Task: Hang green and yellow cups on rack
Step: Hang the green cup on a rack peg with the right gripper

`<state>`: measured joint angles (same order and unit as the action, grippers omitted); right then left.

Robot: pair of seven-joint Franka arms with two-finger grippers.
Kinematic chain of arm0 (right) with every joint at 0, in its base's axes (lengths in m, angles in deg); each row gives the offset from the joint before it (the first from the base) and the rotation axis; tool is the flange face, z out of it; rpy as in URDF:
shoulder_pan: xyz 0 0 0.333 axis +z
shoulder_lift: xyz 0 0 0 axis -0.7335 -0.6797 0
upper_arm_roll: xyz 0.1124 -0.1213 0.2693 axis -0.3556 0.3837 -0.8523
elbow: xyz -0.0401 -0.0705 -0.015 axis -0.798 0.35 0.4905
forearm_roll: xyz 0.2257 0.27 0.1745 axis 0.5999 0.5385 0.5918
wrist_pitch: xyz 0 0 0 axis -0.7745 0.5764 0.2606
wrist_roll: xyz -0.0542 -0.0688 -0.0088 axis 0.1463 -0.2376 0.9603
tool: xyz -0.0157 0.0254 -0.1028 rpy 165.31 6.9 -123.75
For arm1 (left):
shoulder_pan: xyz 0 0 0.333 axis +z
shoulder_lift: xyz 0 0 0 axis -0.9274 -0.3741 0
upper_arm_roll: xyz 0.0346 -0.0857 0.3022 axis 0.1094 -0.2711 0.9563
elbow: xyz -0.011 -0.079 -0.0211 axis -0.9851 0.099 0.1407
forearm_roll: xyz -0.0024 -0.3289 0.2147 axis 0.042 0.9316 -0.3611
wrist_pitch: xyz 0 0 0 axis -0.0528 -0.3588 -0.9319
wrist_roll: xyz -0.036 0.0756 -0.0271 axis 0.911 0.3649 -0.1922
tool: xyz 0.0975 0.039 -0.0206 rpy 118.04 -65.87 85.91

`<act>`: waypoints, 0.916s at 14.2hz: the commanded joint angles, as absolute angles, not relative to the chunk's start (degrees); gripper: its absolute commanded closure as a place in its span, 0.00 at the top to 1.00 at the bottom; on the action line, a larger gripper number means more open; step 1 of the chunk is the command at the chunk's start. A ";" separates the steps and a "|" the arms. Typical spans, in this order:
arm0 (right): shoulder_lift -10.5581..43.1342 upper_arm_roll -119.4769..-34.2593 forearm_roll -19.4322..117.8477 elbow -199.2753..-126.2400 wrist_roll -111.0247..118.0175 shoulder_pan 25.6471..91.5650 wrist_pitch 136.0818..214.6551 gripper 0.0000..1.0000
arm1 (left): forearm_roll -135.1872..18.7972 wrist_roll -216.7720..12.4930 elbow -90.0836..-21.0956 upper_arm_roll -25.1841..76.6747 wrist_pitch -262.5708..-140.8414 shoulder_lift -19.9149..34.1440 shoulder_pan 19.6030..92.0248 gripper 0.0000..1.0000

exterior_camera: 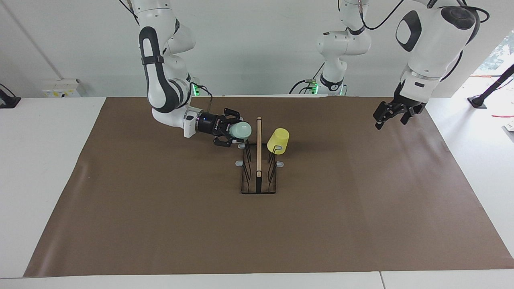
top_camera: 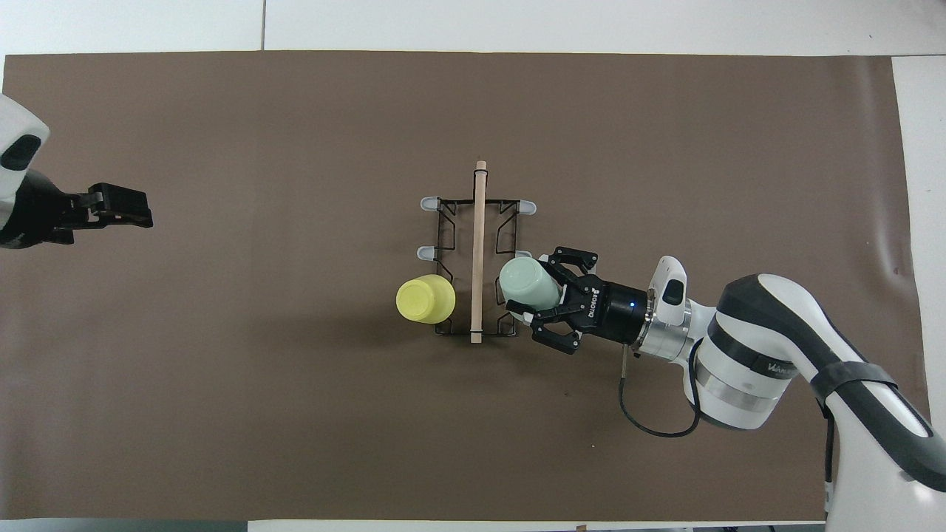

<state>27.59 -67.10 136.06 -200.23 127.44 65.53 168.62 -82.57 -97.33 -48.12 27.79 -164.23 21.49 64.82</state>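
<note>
item 1, green cup (exterior_camera: 242,130): pale mint plastic tumbler, tapered, no handle. held tipped on its side in the right gripper (exterior_camera: 232,133), jaws closed around its wider, open end, closed bottom pointing toward the centre bar. it sits at a peg on the rack's end nearest the robots, on the right arm's side; whether the peg is already inside the mouth cannot be told.

item 2, yellow cup (exterior_camera: 278,141): same form, bright yellow. hung tilted on a peg on the left arm's side of the bar, bottom uppermost, no gripper near it.

item 3, rack (exterior_camera: 258,178): black wire stand, flat dark base, level light wooden bar, grey-tipped pegs, mid brown worktop (exterior_camera: 160,208).

item 4, left gripper (exterior_camera: 391,114): moving in the air over the left arm's end of the worktop, carrying nothing; jaws look parted.

handling, judged: cups likely very light, thin-walled, smooth and somewhat slippery, unlikely to break but able to flex under a hard squeeze. best hold is across the wall near the rim, moderate pressure, mouth left free for the peg. the rack looks light too and may shift if pushed sideways.
</note>
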 commanded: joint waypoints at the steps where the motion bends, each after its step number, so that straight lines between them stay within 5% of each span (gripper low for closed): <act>1: 26.71 -67.12 137.18 -200.95 130.58 67.03 170.26 0.00 | -80.52 -91.81 -42.64 27.28 -157.82 19.99 67.67 1.00; 9: 26.09 -67.21 137.09 -202.36 133.05 67.92 173.00 0.00 | -80.69 -86.52 -39.99 27.37 -150.60 18.93 68.29 1.00; 11: 26.09 -67.21 138.49 -202.01 132.96 67.92 172.56 1.00 | -80.69 -86.52 -41.04 27.45 -150.51 19.37 68.21 1.00; 13: 26.61 -67.21 139.20 -201.22 131.30 67.40 171.94 1.00 | -80.69 -86.52 -41.58 27.54 -150.60 19.72 68.21 1.00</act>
